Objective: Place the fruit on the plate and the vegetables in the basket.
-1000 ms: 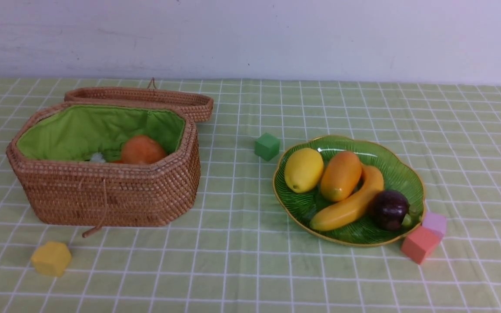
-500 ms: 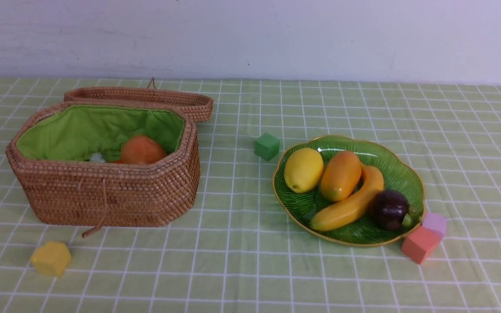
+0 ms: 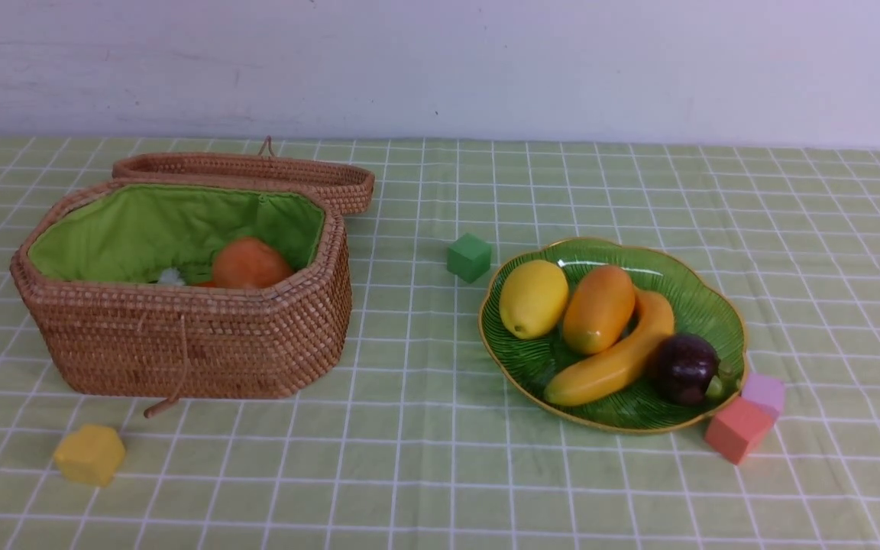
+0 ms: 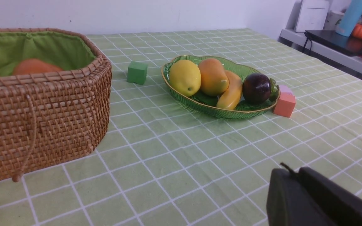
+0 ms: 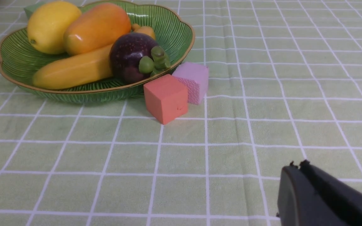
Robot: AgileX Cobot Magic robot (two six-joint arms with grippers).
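On the green glass plate (image 3: 703,302) at the right lie a yellow lemon (image 3: 533,298), an orange mango (image 3: 599,308), a curved banana (image 3: 616,359) and a dark purple mangosteen (image 3: 686,367). The wicker basket (image 3: 195,344) stands open at the left, and an orange-tan potato (image 3: 250,263) shows inside above the rim; bits of other things, pale grey and red-orange, show beside it. Neither arm shows in the front view. My left gripper (image 4: 294,172) is shut and empty, well above the cloth, well short of the plate (image 4: 181,95). My right gripper (image 5: 297,165) is shut and empty too, away from the plate (image 5: 17,62).
A green block (image 3: 469,257) sits between basket and plate. A salmon block (image 3: 736,430) and a pink block (image 3: 764,391) touch the plate's near right rim. A yellow block (image 3: 90,454) lies in front of the basket. The basket lid (image 3: 257,169) lies open behind it.
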